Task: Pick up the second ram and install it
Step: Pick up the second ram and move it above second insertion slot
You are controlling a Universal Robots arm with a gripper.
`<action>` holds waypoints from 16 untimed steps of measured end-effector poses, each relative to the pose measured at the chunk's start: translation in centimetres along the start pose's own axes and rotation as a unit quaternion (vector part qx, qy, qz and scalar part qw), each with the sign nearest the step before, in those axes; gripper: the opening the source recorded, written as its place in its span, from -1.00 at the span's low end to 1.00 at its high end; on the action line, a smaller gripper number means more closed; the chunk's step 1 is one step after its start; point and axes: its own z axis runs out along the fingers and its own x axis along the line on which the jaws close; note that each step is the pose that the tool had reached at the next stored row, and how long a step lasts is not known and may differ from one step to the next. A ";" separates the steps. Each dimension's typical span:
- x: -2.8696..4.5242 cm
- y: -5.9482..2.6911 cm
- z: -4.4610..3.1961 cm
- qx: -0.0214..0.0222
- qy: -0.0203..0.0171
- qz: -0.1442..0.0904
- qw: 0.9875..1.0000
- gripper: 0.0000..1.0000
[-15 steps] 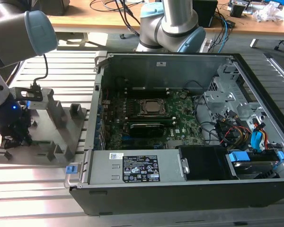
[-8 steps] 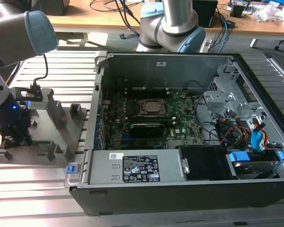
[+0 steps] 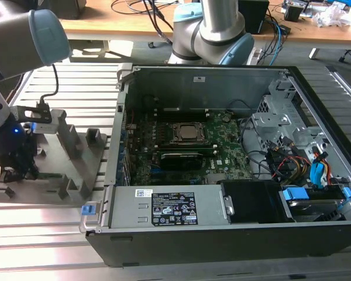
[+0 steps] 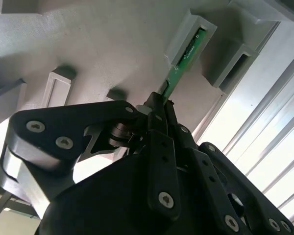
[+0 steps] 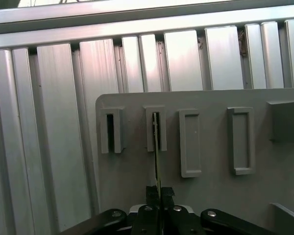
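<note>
Jaws are clamping on the second ram [image 4: 183, 58] thin faces. We are seeing the gripper [image 4: 159, 104] at the exterior view's left, the stick standing on edge in a slot of the grey holder tray [image 3: 76, 170], likely so its faces are reachable.

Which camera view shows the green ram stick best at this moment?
The second wrist view: the second ram shows its green face, from the slot of the holder tray to the gripper shut on it. The first wrist view shows it edge-on, a thin line. In the exterior view it is too small to tell.
</note>
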 end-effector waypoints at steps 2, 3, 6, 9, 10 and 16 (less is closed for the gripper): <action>-0.02 0.00 -0.46 0.000 0.000 0.000 1.000 -0.72; -0.03 0.00 -0.54 0.000 0.000 0.000 1.000 -0.72; -0.04 0.00 -0.98 0.000 0.000 0.000 1.000 -0.72; -0.05 0.00 -1.52 0.000 0.000 0.000 1.000 -0.72; -0.06 0.00 -1.82 0.000 0.000 0.000 1.000 -0.72; -0.12 0.00 -3.27 0.000 0.000 0.000 1.000 -0.72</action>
